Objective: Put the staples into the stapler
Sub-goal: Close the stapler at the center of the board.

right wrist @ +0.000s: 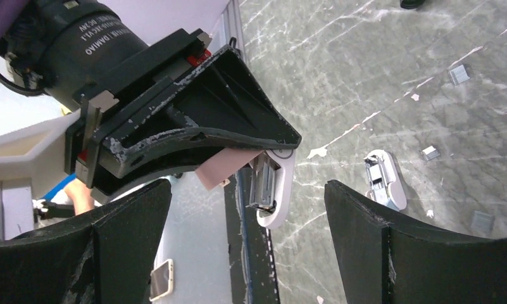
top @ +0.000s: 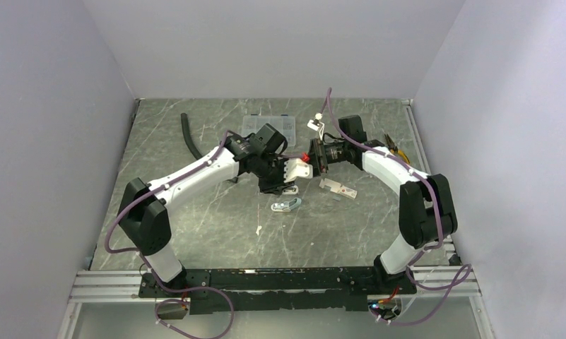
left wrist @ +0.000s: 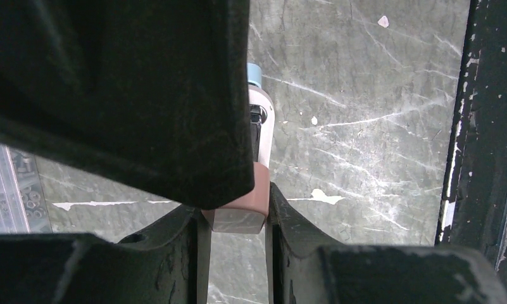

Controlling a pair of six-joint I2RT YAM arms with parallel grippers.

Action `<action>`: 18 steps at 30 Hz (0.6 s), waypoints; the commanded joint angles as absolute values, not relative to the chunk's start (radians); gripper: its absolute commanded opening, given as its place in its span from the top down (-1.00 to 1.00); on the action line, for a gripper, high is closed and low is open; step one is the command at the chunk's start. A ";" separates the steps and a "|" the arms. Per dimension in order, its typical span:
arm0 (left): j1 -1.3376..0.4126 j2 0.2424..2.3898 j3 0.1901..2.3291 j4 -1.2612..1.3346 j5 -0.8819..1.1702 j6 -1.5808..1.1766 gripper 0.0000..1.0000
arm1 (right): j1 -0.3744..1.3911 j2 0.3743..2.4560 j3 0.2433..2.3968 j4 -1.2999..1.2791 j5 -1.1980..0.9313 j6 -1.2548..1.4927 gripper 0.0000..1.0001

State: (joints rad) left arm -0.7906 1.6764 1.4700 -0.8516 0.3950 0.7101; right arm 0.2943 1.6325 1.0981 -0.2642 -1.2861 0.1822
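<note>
The left claw (left wrist: pixel 237 244) pinches a pink-and-white stapler (left wrist: pixel 261 126) between narrow jaws. The right claw (right wrist: pixel 247 215) gapes wide and empty, facing that stapler; staples (right wrist: pixel 459 74) lie beyond.

The pink-and-white plastic mini stapler (left wrist: pixel 261 126) sits between the fingers of the left gripper (left wrist: pixel 237 221) above the middle of the grey marbled table (top: pixel 195 226), with the right gripper (right wrist: pixel 247 253) just to its right (fingers wide apart, holding nothing). Just in front lies a second white plastic mini stapler (top: pixel 285 205), with thin grey metal staples (right wrist: pixel 431 152) scattered near it, a flat white carton (top: pixel 338 188) to its right and a clear plastic compartment box (top: pixel 269 126) behind.
</note>
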 commanded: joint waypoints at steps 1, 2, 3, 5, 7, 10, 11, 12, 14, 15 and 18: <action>-0.788 1.678 1.497 -0.835 0.421 0.692 0.95 | 0.295 1.640 1.088 -0.150 -1.330 0.273 -0.89; -0.788 1.681 1.498 -0.832 0.416 0.689 0.95 | 0.296 1.649 1.093 -0.152 -1.330 0.276 -0.89; -0.788 1.683 1.499 -0.828 0.411 0.686 0.95 | 0.297 1.661 1.096 -0.160 -1.330 0.275 -0.88; -0.788 1.685 1.502 -0.817 0.401 0.677 0.95 | 0.301 1.677 1.103 -0.166 -1.325 0.276 -0.87; -0.788 1.687 1.506 -0.807 0.386 0.665 0.95 | 0.309 1.693 1.104 -0.164 -1.316 0.281 -0.84; -0.789 1.689 1.510 -0.794 0.370 0.651 0.95 | 0.325 1.710 1.105 -0.148 -1.312 0.299 -0.81; -0.789 1.689 1.509 -0.789 0.365 0.648 0.95 | 0.327 1.716 1.103 -0.129 -1.322 0.316 -0.80; -0.788 1.690 1.507 -0.786 0.363 0.645 0.95 | 0.327 1.722 1.102 -0.116 -1.330 0.329 -0.79; -0.788 1.692 1.503 -0.779 0.355 0.644 0.95 | 0.328 1.726 1.099 -0.104 -1.341 0.340 -0.78; -0.788 1.693 1.501 -0.777 0.349 0.645 0.95 | 0.328 1.726 1.096 -0.095 -1.341 0.346 -0.78; -0.788 1.698 1.502 -0.770 0.342 0.642 0.95 | 0.333 1.718 1.086 -0.071 -1.345 0.366 -0.77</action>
State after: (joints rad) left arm -0.7906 1.6920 1.4704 -0.8223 0.3500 0.6643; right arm 0.3229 1.7302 1.0908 -0.1505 -1.3117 0.3328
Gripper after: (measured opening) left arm 0.331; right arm 0.890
